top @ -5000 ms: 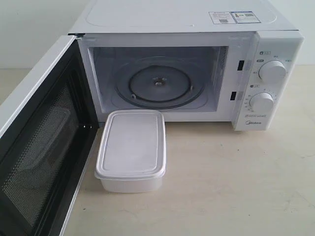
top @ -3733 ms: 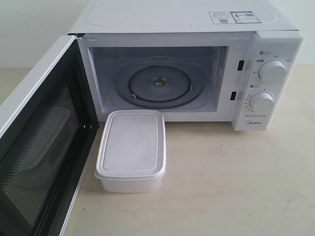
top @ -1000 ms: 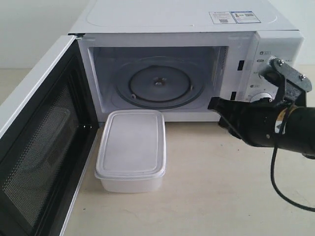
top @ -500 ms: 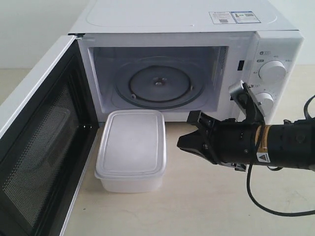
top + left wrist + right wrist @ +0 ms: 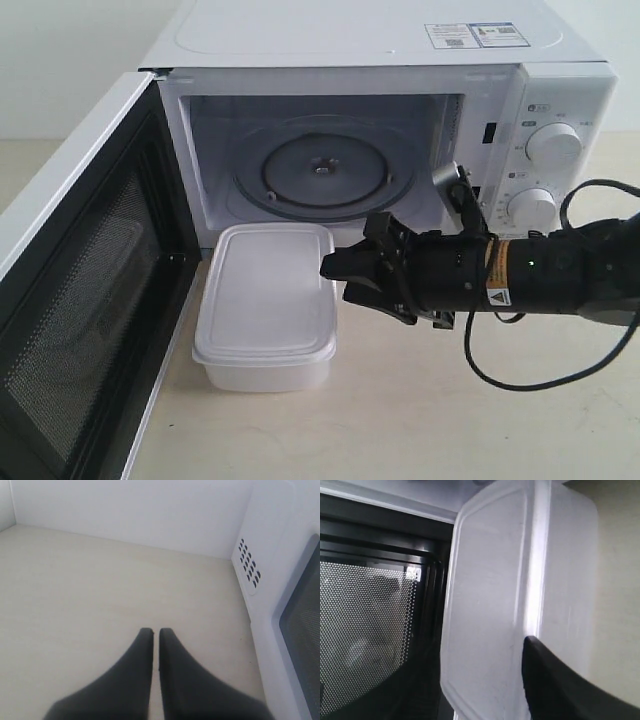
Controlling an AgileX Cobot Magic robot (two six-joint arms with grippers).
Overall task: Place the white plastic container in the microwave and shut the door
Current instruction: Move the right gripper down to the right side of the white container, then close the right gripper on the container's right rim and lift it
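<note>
One white plastic container (image 5: 265, 300), translucent, lidded and round-cornered, is sitting lower centre on the pale table (image 5: 420, 420), beside the open door (image 5: 80, 300). The right gripper (image 5: 338, 280) is hovering partly open at its right edge. The left gripper (image 5: 151, 636) is resting pinched together. One microwave (image 5: 350, 40) is showing two knobs (image 5: 552, 143) and one turntable (image 5: 320, 170). A white wall (image 5: 60, 60) is standing behind.
</note>
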